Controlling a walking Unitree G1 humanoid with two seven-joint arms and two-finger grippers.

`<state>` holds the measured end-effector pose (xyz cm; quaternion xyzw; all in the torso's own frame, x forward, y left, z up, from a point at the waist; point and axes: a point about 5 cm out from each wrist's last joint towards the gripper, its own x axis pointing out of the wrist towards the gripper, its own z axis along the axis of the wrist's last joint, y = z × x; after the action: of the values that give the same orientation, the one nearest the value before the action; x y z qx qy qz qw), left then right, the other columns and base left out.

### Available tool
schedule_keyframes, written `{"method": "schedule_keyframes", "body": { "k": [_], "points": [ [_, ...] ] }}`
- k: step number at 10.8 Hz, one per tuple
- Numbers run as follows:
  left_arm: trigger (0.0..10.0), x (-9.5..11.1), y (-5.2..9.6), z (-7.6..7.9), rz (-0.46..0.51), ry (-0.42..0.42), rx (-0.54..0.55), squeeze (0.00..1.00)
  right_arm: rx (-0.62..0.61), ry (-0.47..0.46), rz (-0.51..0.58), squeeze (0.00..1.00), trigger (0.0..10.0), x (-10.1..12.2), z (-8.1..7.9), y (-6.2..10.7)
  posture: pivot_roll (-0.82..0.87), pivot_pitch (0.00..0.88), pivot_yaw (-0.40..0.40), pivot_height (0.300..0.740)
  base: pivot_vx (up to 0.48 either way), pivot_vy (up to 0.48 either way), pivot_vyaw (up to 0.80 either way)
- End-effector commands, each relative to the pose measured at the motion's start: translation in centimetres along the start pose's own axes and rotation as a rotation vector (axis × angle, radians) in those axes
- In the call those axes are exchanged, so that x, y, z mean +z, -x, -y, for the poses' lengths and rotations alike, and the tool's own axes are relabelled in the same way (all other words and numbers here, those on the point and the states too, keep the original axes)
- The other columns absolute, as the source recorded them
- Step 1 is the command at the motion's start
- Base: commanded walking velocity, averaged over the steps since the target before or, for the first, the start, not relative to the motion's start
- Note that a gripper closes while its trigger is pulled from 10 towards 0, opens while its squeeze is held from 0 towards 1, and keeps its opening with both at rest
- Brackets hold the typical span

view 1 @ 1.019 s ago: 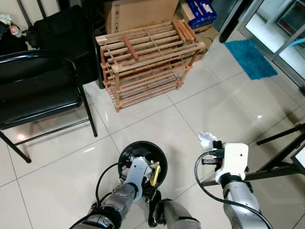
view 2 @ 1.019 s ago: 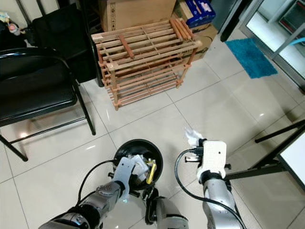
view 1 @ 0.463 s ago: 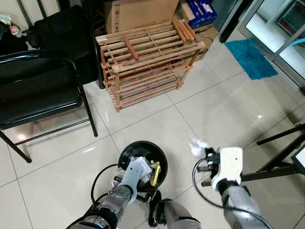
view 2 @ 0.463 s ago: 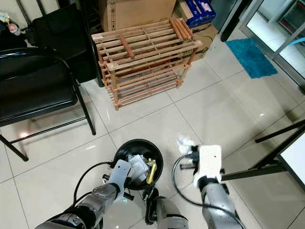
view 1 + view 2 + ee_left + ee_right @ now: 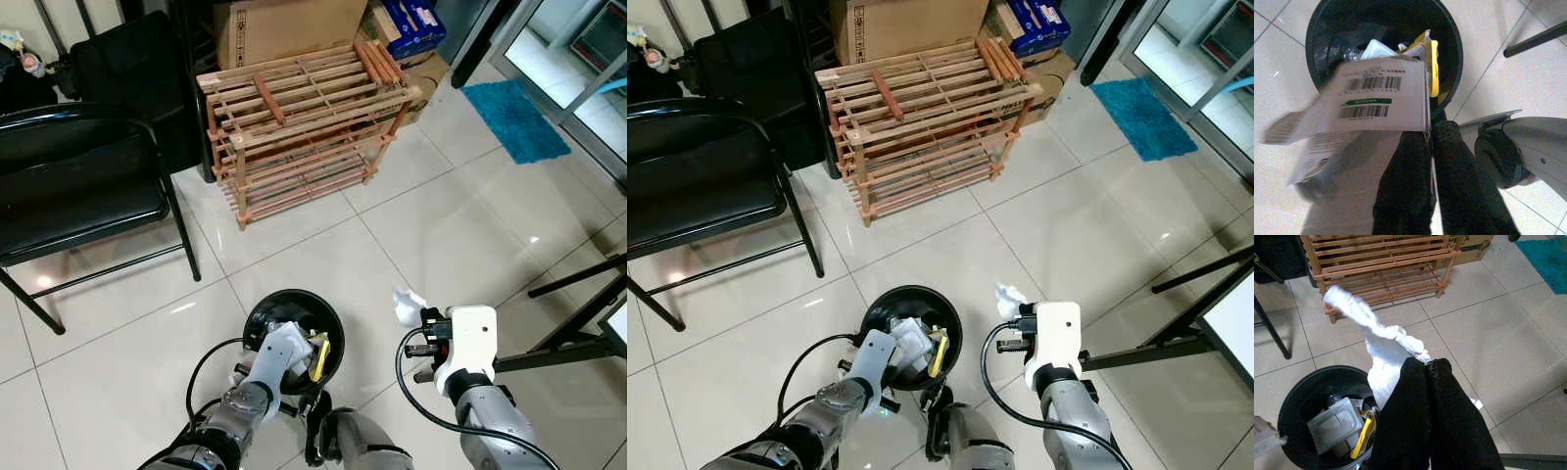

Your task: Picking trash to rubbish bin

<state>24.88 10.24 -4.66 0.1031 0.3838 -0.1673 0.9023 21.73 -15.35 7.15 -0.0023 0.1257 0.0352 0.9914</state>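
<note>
Both grippers hold trash beside the bin.

The right gripper (image 5: 1422, 369) is pinched tight on a crumpled white tissue (image 5: 1386, 350), which twists up and away from its fingertips; the bin (image 5: 880, 305) lies off to this gripper's left and slightly below, near but not under it, so the tissue probably needs carrying leftward before release. The left gripper (image 5: 1425, 142), fingers closed, clamps a barcoded carton (image 5: 1378, 100) by one edge, its long side across the fingers, at the bin's near rim. This arm is the nearer one. Inside the bin lie a grey box (image 5: 1334, 423) and a yellow piece (image 5: 1362, 438).
</note>
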Motion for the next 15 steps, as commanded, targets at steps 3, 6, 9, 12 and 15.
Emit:
{"method": "schedule_keyframes", "body": {
  "k": [3, 6, 9, 12, 15],
  "points": [
    [10.0, -0.6, 0.1, 0.2, -0.012, -0.024, 0.019, 1.0, -0.023, 0.016, -0.01, 0.0, 0.0, -0.1, 0.6, 0.6, -0.01, 0.304, -0.183, 0.74, 0.0, 0.0, 0.0],
    [10.0, -0.4, 0.1, -0.2, 0.005, -0.038, 0.052, 1.0, -0.024, 0.02, -0.004, 0.0, 0.0, 0.1, 0.6, 0.8, -0.01, 0.304, -0.183, 0.74, 0.0, 0.0, 0.0],
    [10.0, 0.2, 0.1, -1.0, 0.03, -0.05, 0.099, 1.0, -0.02, 0.021, -0.003, 0.0, 0.0, 0.1, 0.6, 0.6, -0.01, 0.301, -0.185, 0.74, 0.0, 0.0, 0.0],
    [10.0, 1.8, 0.3, -3.3, 0.094, -0.015, 0.203, 1.0, 0.019, 0.028, -0.042, 0.0, 0.0, -0.9, 0.3, -0.7, 0.06, 0.304, -0.187, 0.74, 0.0, 0.0, 0.0],
    [10.0, 4.8, 0.9, -3.9, 0.266, 0.0, 0.188, 1.0, 0.067, 0.062, -0.096, 0.0, 0.0, -2.2, 0.3, -2.9, 0.15, 0.31, -0.191, 0.74, 0.0, 0.0, 0.0]
  ]
}}
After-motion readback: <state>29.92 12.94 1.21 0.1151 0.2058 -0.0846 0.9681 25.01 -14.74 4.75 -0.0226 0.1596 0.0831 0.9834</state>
